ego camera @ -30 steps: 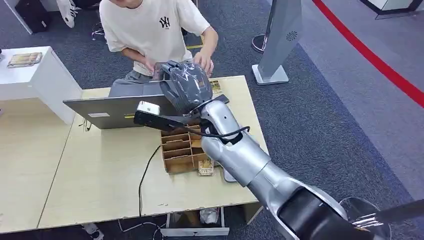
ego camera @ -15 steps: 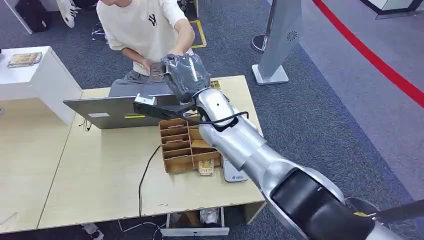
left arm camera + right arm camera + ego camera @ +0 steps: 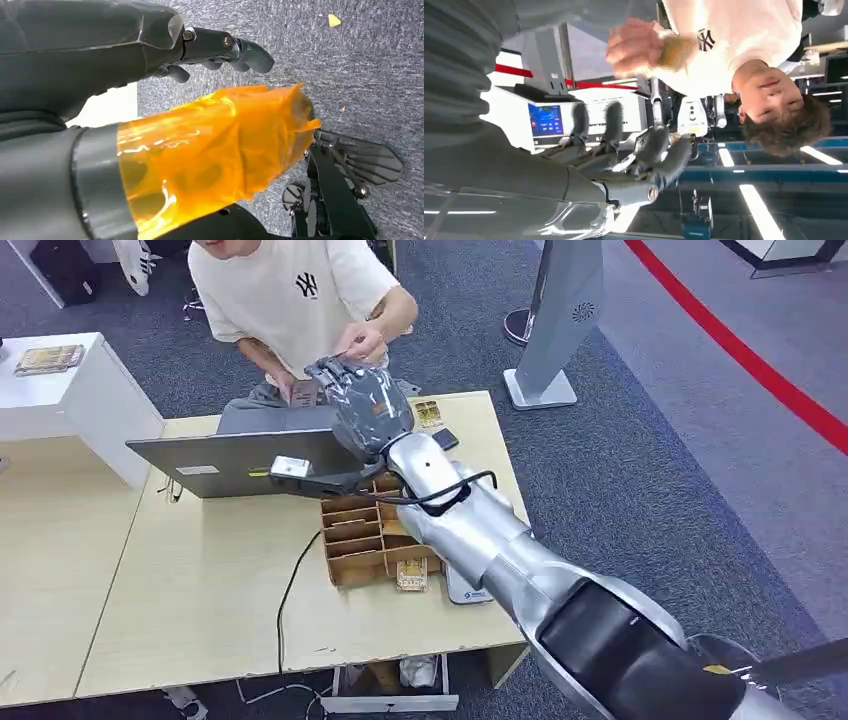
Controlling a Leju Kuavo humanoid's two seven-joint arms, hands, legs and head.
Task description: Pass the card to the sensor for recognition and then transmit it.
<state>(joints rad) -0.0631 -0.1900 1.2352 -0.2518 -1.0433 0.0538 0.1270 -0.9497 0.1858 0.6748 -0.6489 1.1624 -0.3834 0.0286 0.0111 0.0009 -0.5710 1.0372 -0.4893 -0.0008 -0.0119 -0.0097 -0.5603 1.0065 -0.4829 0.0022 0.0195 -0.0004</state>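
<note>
The table (image 3: 200, 610) is light wood and stands on grey carpet. A person (image 3: 290, 290) in a white T-shirt sits at its far side. The right arm (image 3: 500, 560) extends from the lower right across the table toward the person. An open laptop (image 3: 230, 462) stands at the far edge of the table, its lid toward the robot. A cardboard organizer (image 3: 360, 540) with several slots sits near the middle of the table, partly under the arm. A white sensor (image 3: 465, 585) lies just beside the organizer, partly hidden by the arm.

The right hand (image 3: 365, 405) is raised above the far edge of the table, fingers (image 3: 659, 145) spread apart and holding nothing.

The left hand (image 3: 220, 47) hangs over the carpet, fingers loosely extended, nothing in it.

The card (image 3: 676, 50) is pinched in the person's hand (image 3: 362, 340), just above the right hand and not touching it. The person's other hand holds further cards (image 3: 303, 392) behind the laptop.
</note>
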